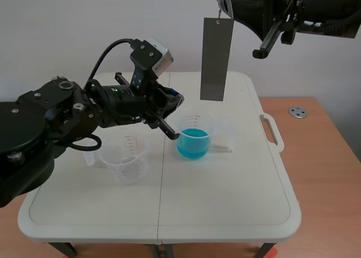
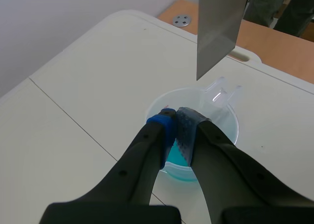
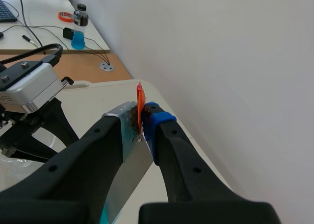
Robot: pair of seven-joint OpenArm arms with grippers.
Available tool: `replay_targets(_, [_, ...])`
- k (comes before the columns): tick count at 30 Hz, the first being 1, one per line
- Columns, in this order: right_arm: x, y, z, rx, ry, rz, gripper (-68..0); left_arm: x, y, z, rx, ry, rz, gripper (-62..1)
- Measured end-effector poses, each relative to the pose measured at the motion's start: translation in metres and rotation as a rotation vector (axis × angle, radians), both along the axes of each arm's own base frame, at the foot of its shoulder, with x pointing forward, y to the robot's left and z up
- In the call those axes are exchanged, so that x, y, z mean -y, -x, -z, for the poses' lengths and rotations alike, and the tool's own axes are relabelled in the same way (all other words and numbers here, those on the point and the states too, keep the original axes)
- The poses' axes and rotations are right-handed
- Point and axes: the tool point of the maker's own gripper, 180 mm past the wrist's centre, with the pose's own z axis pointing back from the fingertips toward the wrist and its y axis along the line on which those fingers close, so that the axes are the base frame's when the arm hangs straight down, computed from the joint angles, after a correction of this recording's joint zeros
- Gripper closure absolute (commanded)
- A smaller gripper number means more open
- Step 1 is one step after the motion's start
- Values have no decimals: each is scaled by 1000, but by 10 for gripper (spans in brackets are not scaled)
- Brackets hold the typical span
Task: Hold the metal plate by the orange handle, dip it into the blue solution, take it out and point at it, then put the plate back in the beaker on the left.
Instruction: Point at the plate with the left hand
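White table [image 1: 225,213]. Right gripper [image 3: 143,122] clamped on orange handle [image 3: 140,97]; metal plate [image 1: 216,59] hangs high above blue-solution beaker [image 1: 193,138]. Left gripper [image 2: 175,118] pinched together, gripping nothing, tips over that beaker's rim.

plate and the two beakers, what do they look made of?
The plate looks like metal: flat matte grey sheet, straight edges. The left beaker and the blue-filled beaker are probably clear plastic: see-through cloudy walls, scale marks on the left one. Glass can't be ruled out.
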Motion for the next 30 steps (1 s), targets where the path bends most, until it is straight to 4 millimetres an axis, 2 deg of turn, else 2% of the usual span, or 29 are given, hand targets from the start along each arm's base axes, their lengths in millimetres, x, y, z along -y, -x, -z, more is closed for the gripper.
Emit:
replay_targets(10, [0,0,0,0,0,0,-15,-3,-1,0,1,-1,-10,-27])
replay_targets(14, [0,0,0,0,0,0,-15,-19,-6,-3,4,15,-46,-27])
replay_targets(20, [0,0,0,0,0,0,-15,-77,-11,-14,71,-10,-132,-27])
replay_targets(24, [0,0,0,0,0,0,-15,-124,1,-20,92,-21,-180,-27])
replay_targets(30, [0,0,0,0,0,0,-15,-204,24,-25,85,-83,-289,-27])
